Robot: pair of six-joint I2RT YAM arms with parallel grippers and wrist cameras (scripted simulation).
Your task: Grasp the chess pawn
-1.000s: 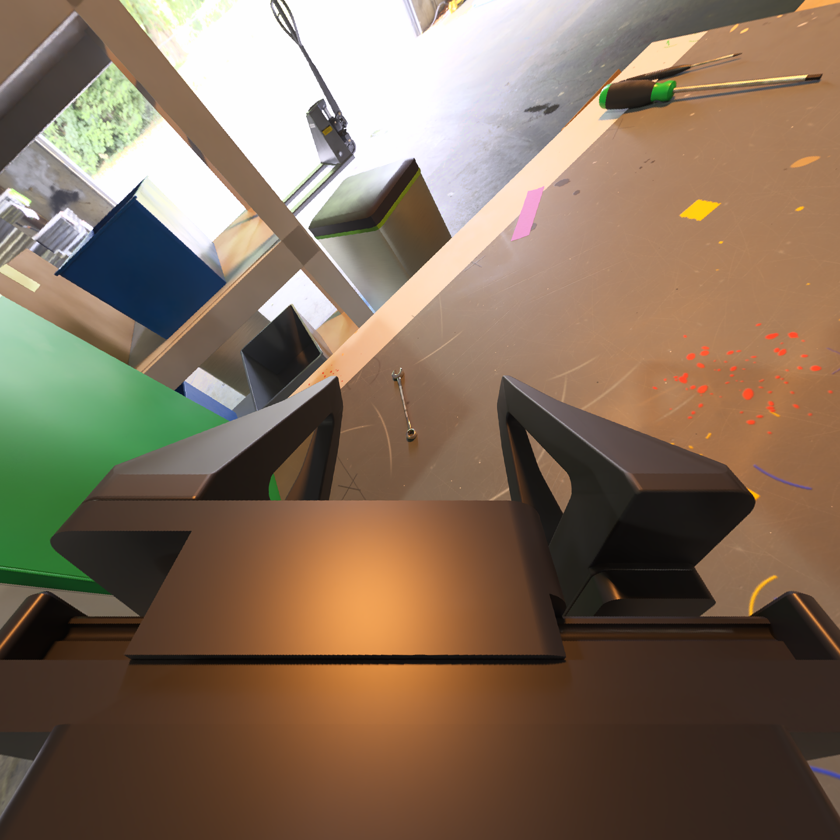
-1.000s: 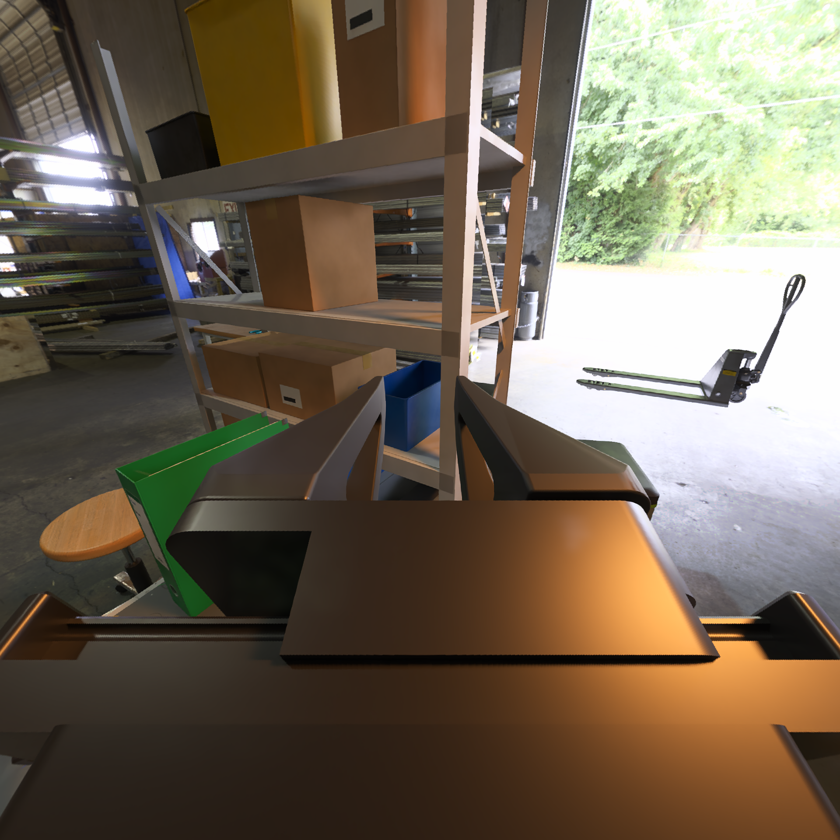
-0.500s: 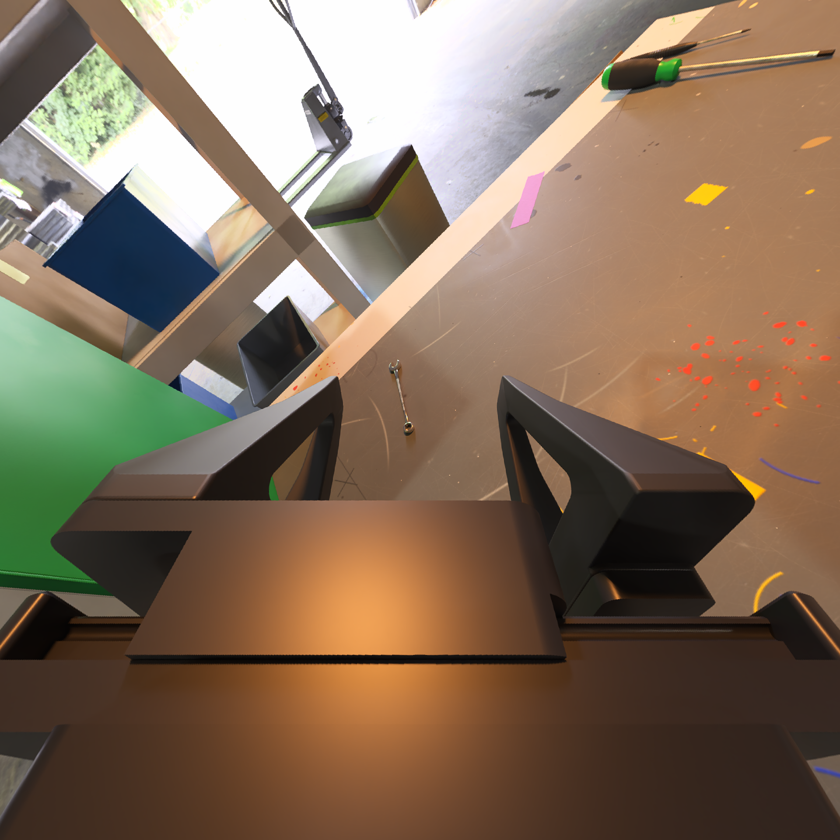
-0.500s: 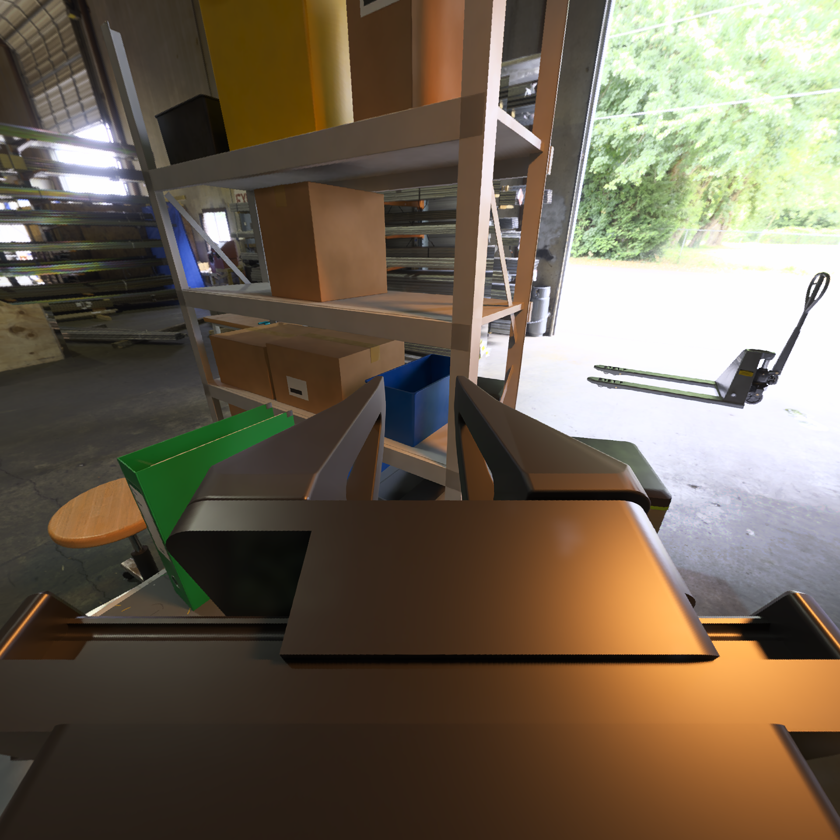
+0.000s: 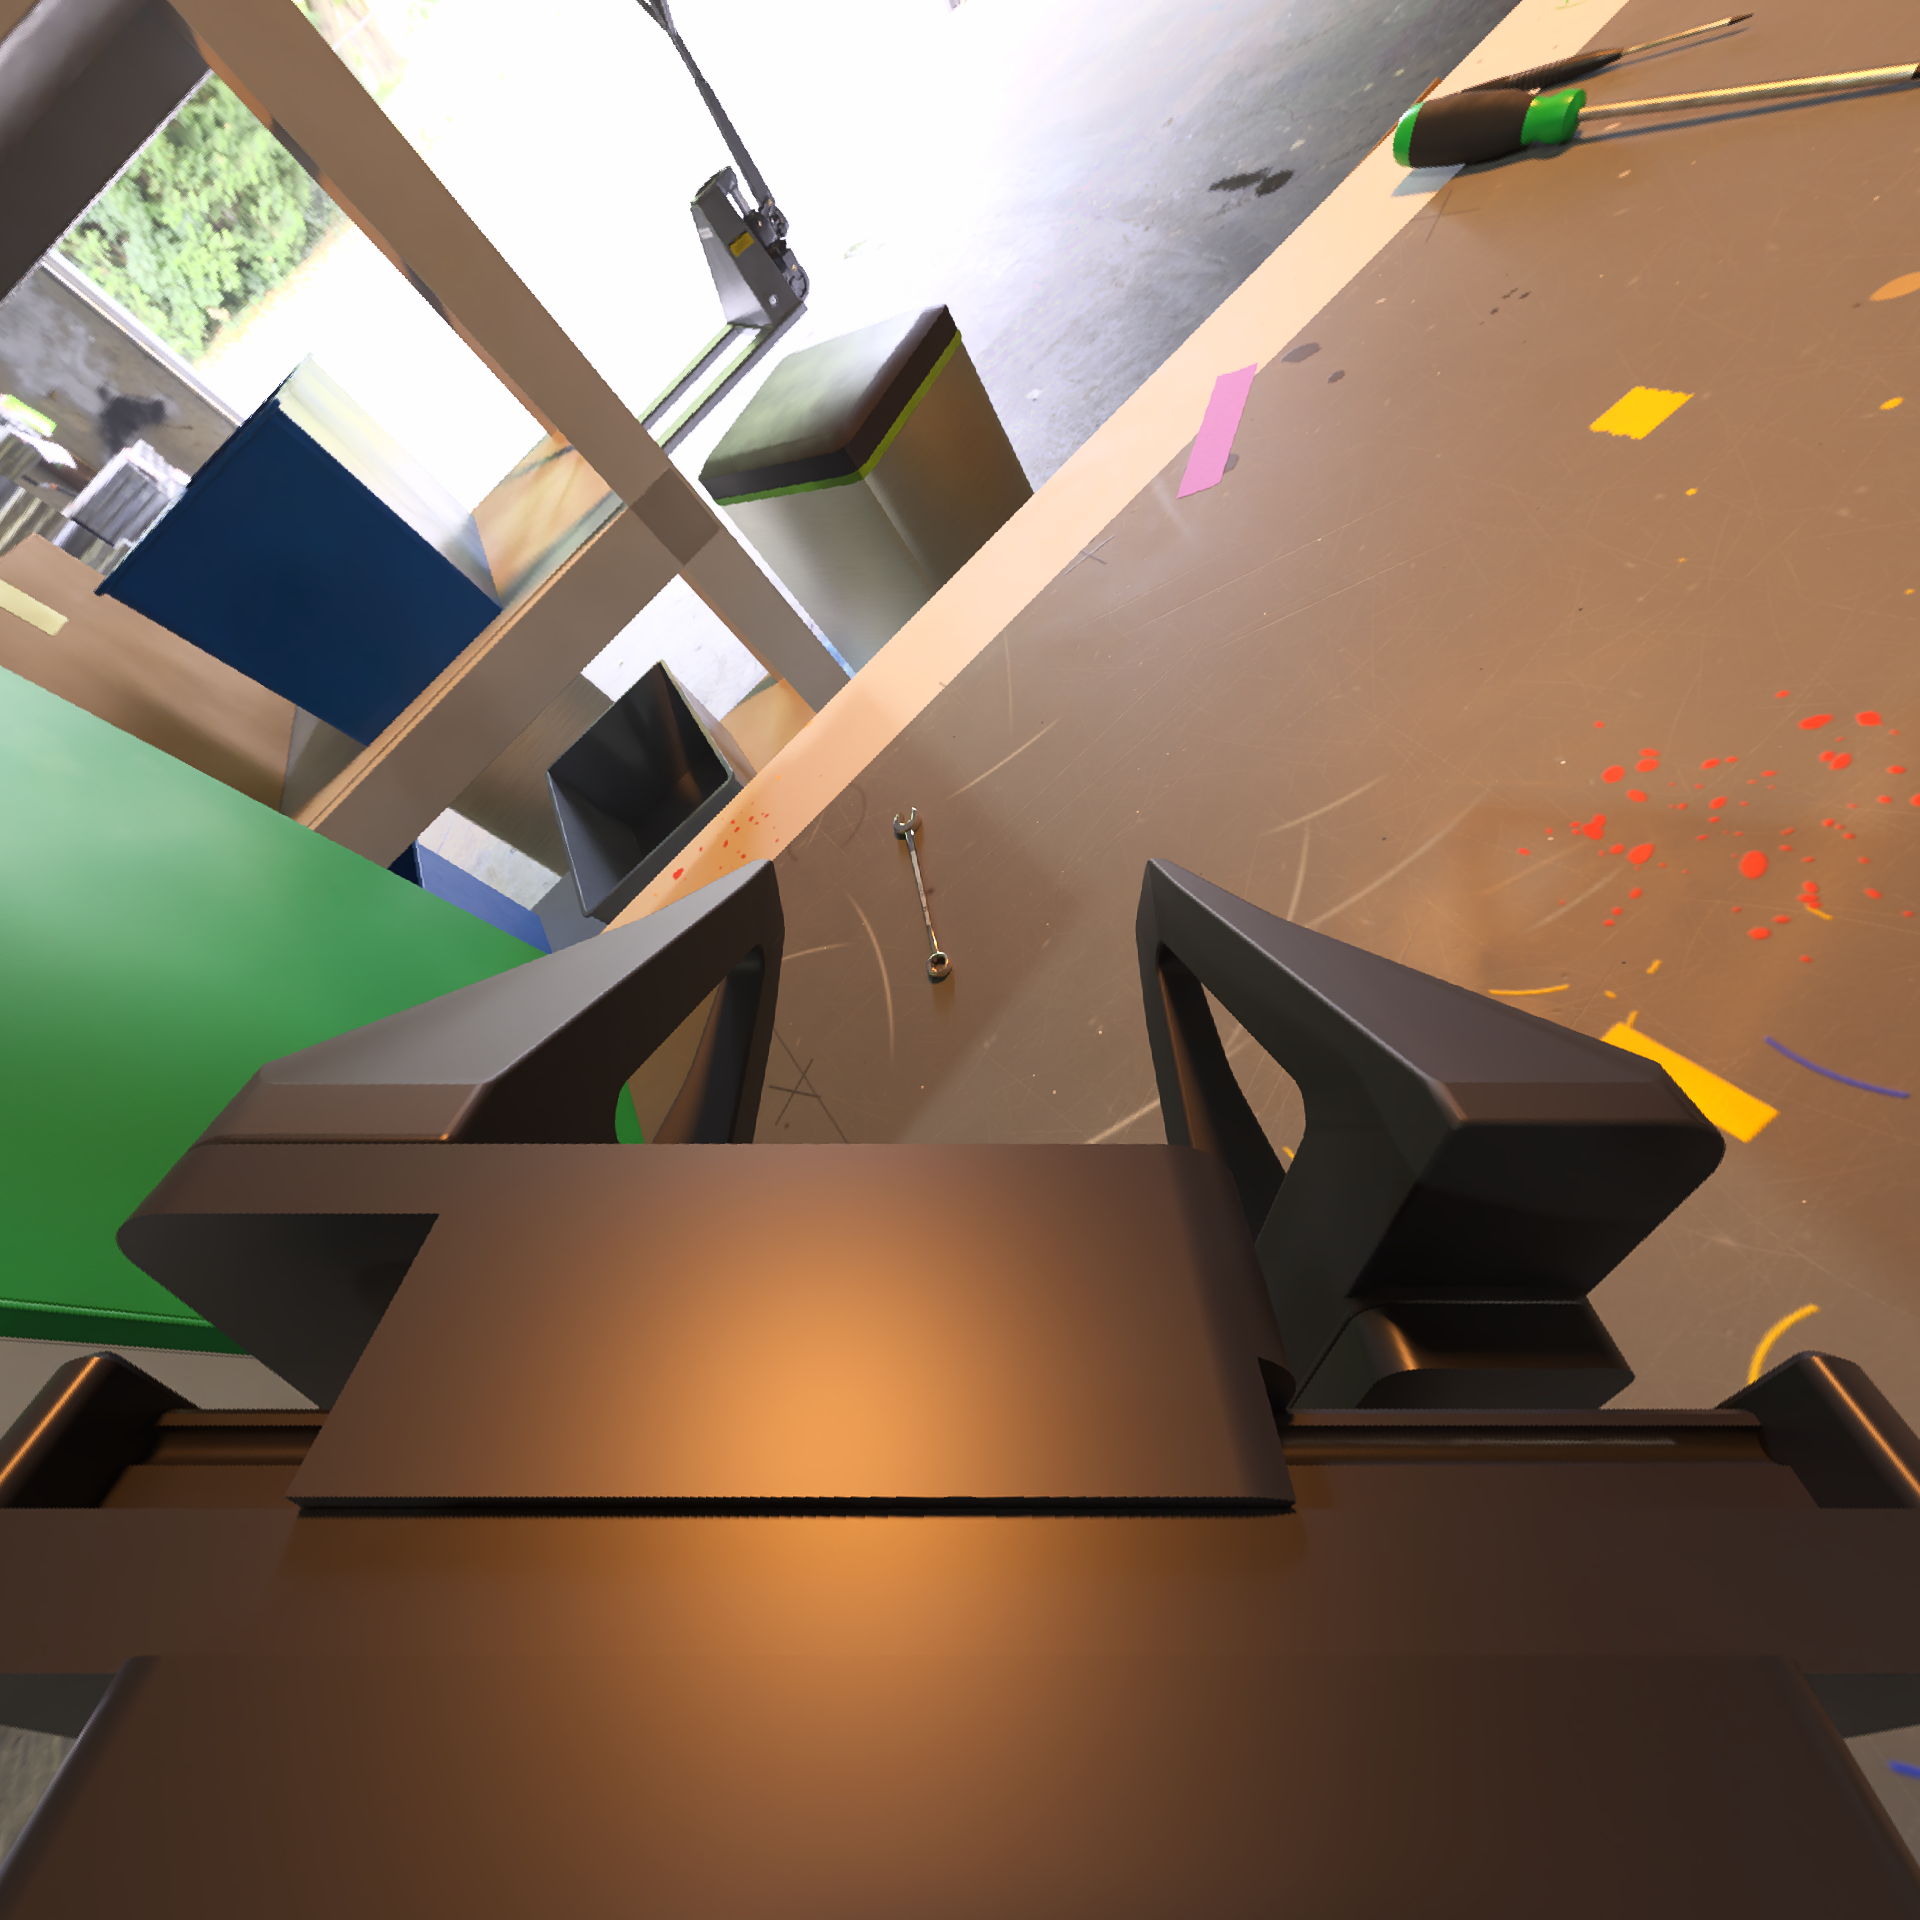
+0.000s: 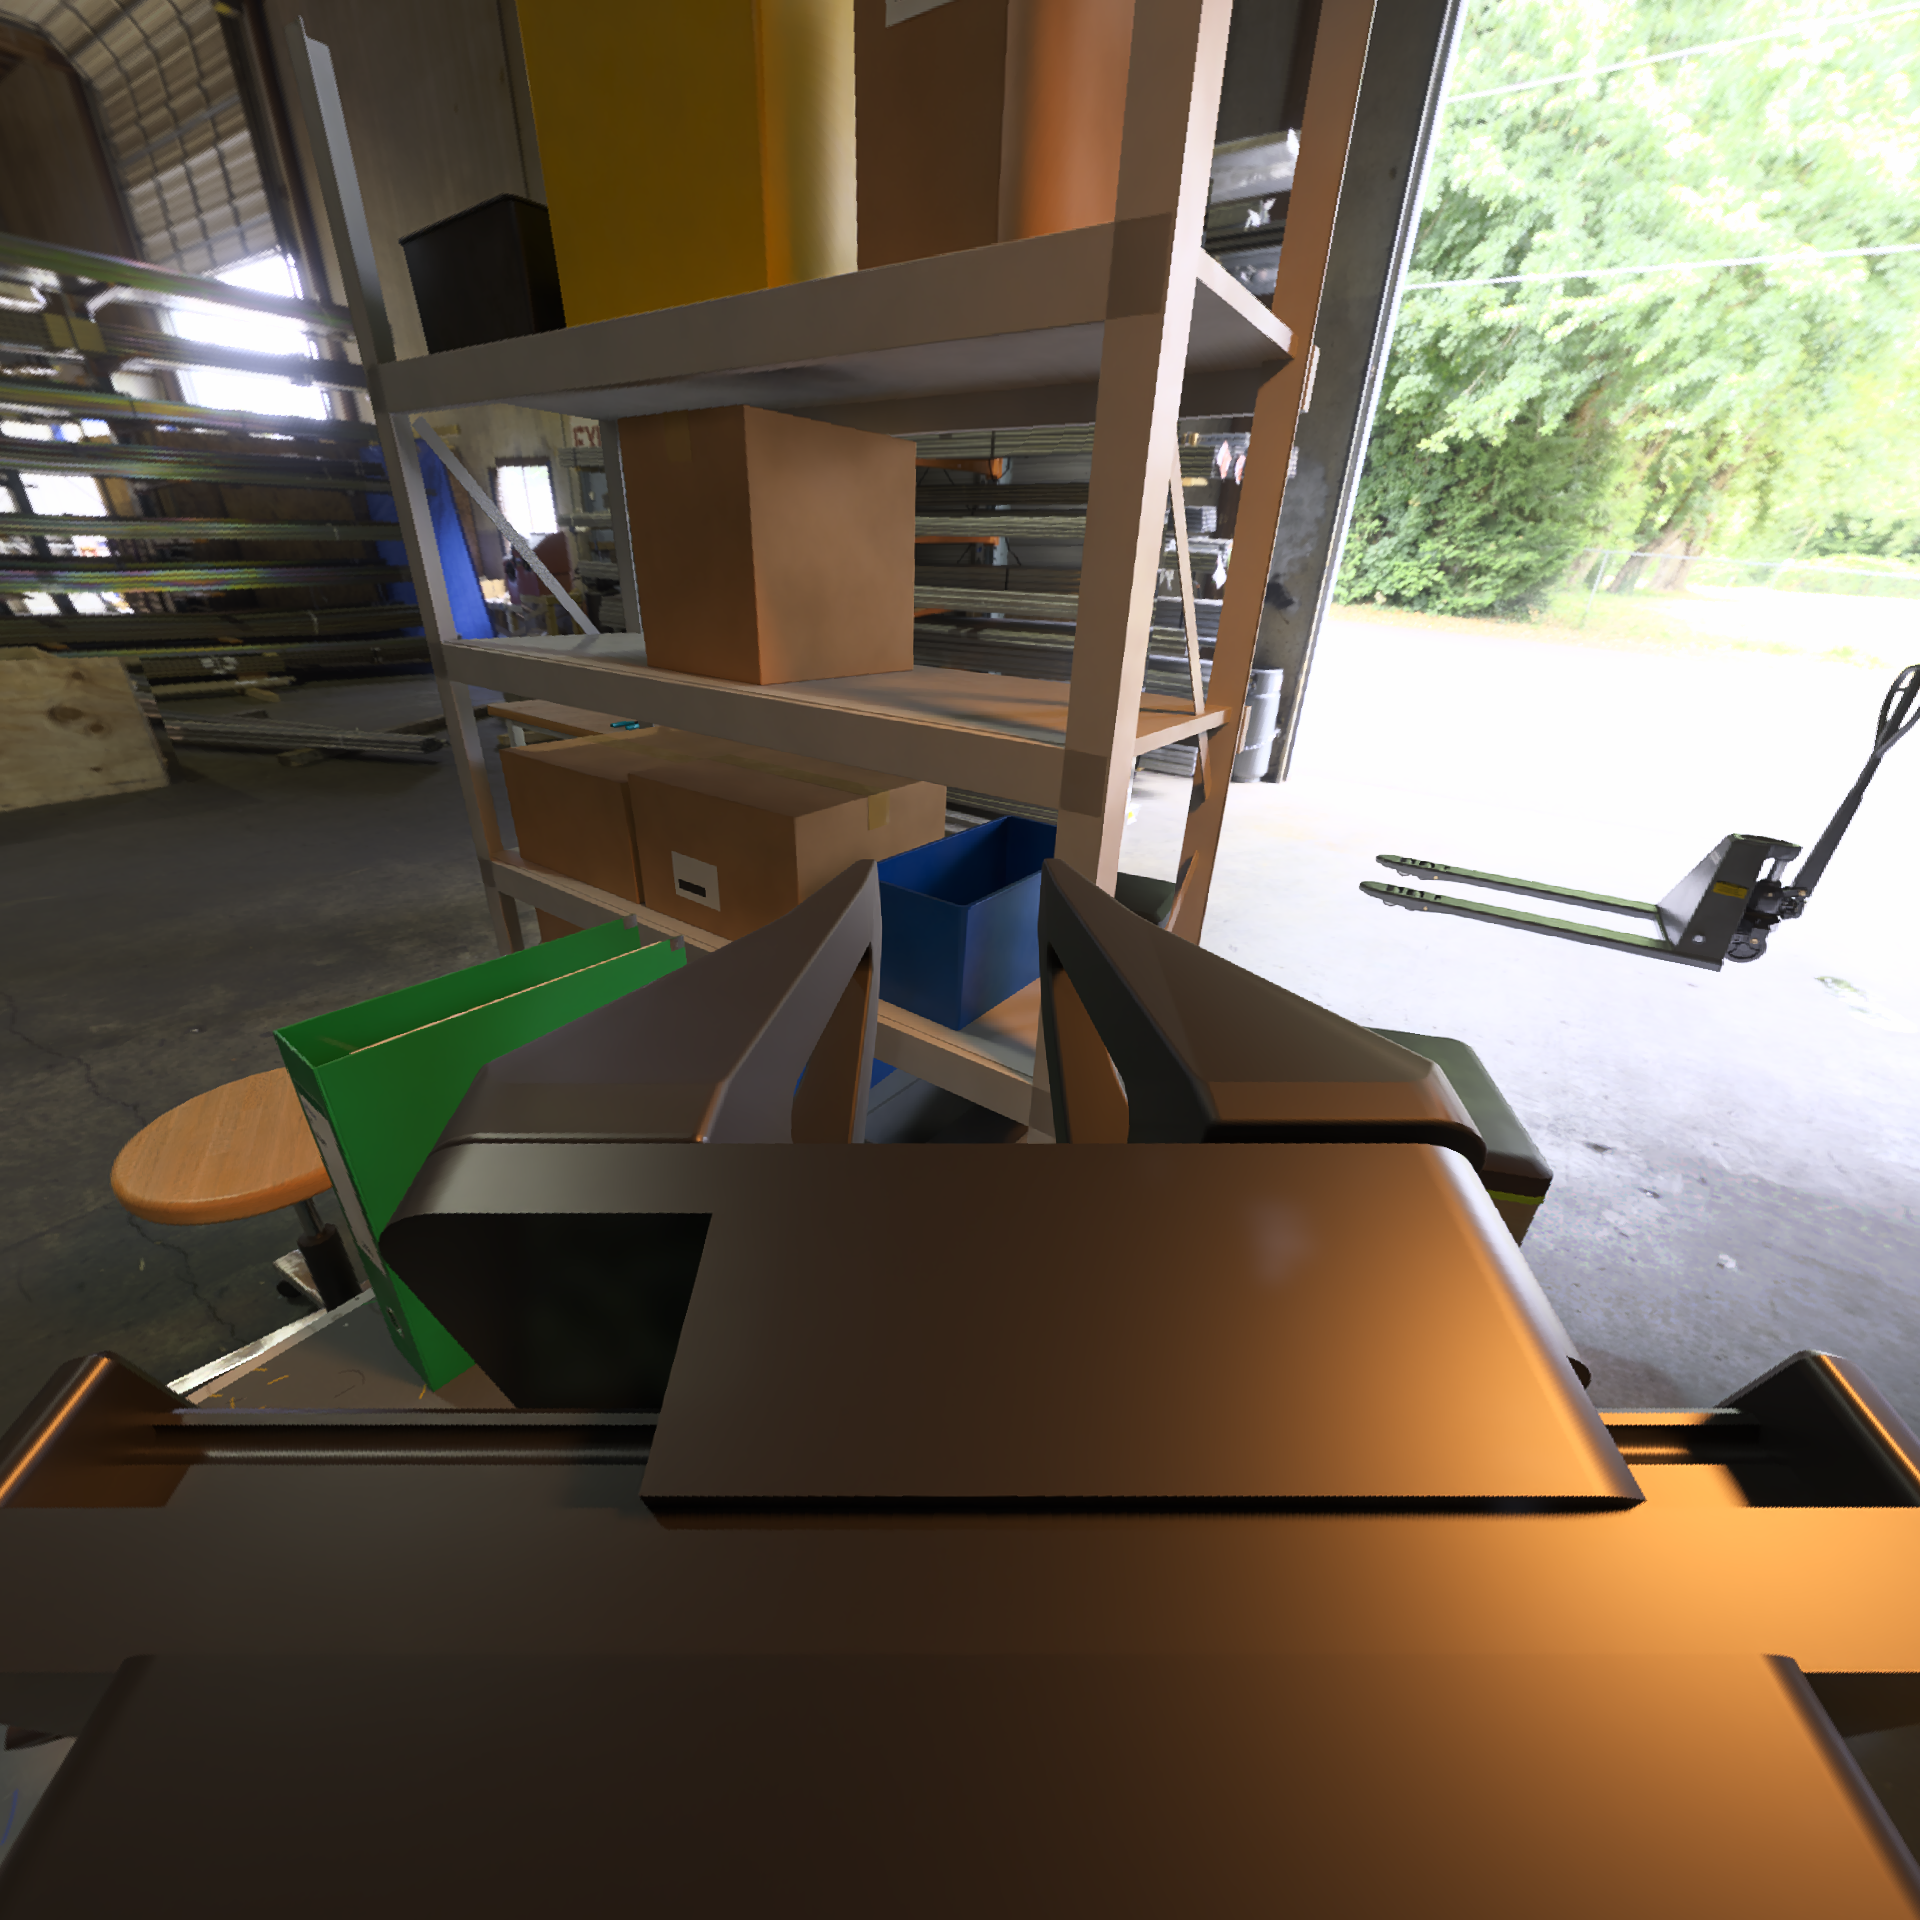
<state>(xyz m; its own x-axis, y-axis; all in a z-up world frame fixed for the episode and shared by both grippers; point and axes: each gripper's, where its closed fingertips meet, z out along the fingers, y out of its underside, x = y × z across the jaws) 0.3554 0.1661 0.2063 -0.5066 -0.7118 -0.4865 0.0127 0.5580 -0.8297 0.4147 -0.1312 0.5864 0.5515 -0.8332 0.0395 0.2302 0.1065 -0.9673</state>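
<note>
No chess pawn shows in either view. My left gripper (image 5: pixel 958 868) is open and empty. It hangs over the scratched brown table (image 5: pixel 1455 623), tilted towards its far edge. A small metal wrench (image 5: pixel 923 894) lies on the table in the gap between the fingers, farther off. My right gripper (image 6: pixel 958 868) points level at a storage shelf (image 6: pixel 1132 520). Its jaws stand a narrow gap apart, with nothing between them.
A green-handled screwdriver (image 5: pixel 1486 120) lies at the table's far right, with pink tape (image 5: pixel 1216 426) near the edge. A green binder (image 5: pixel 156 987) stands on the left and also shows in the right wrist view (image 6: pixel 436 1060). Beyond the table are a stool (image 6: pixel 208 1153) and a pallet jack (image 6: pixel 1714 904).
The left wrist view has shifted a little, with the screwdriver sliding up in the frame. The right wrist view has panned slightly left, with the shelf looming larger. Neither gripper's gap has changed.
</note>
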